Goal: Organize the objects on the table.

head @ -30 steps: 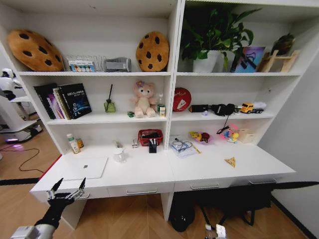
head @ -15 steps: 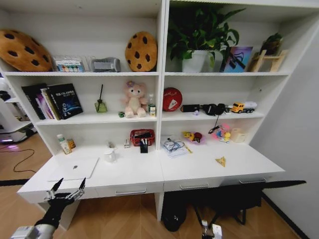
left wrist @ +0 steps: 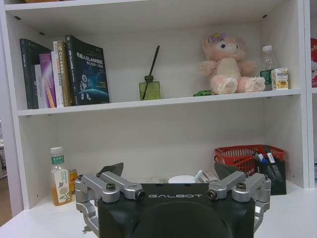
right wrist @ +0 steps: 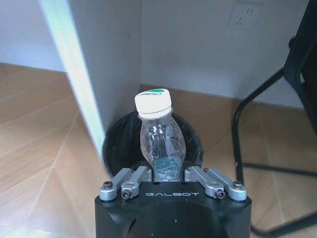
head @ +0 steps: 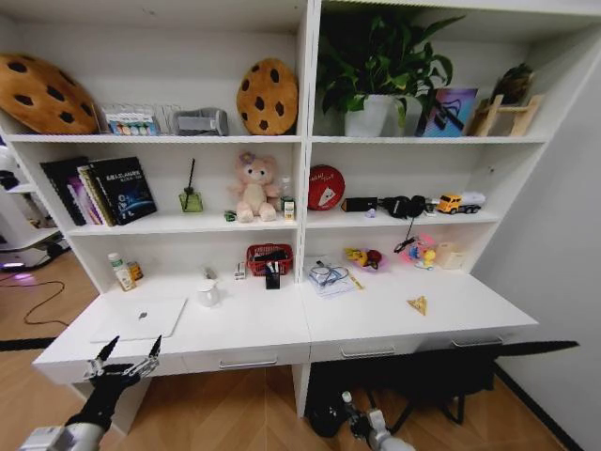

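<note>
Laptop (head: 143,318), thin and silver, lies shut and flat on the left end of the white table (head: 376,324), near the front edge, with a white mug (head: 208,293) just behind its right corner and a red basket (head: 269,258) farther back against the shelf wall. Low at the left, below and in front of the table's left front corner, the left tool (head: 125,357) hangs with its fingers spread wide and nothing between them. The right tool (head: 362,425) is down near the floor under the middle of the table, clamped on a clear plastic bottle (right wrist: 159,141) with a white cap, which stands upright between the fingers above a black bin (right wrist: 121,146).
</note>
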`<state>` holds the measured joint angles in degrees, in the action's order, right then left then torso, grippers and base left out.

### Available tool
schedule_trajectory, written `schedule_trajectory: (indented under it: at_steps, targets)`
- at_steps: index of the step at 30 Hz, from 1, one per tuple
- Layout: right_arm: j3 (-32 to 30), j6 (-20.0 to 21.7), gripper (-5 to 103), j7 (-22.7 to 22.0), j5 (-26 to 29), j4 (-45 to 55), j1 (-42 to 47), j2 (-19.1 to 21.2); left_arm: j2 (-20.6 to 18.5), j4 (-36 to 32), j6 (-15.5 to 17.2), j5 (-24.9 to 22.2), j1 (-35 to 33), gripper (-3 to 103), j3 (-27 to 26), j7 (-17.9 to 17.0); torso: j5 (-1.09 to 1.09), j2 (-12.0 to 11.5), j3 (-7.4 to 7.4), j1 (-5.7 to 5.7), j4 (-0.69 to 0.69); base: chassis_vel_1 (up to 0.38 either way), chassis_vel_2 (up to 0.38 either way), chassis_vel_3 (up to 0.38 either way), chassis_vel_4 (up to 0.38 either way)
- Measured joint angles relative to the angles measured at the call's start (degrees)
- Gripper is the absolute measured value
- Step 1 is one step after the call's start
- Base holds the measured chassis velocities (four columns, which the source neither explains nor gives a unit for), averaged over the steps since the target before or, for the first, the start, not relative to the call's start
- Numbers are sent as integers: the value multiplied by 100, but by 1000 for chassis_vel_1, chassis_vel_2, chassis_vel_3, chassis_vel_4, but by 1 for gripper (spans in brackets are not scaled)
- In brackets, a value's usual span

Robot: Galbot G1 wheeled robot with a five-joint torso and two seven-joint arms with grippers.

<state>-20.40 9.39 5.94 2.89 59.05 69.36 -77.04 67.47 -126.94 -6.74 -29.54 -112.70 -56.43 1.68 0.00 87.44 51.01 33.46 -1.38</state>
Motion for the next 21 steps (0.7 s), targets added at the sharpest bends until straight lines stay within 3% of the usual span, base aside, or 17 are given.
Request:
schedule_trajectory:
  at_steps: [2,21]
  targets:
    - [-41,-271,24,-98,-201,-401,-365,-166,0,0,0,0,0,100,-1,-1,-2,0,0,0,3,0,0,0,0]
    - [-65,-729,23,-390,-511,-1341,-1191,-591,0,0,0,0,0,100,-1,-1,0,0,0,0,1,0,0,0,0]
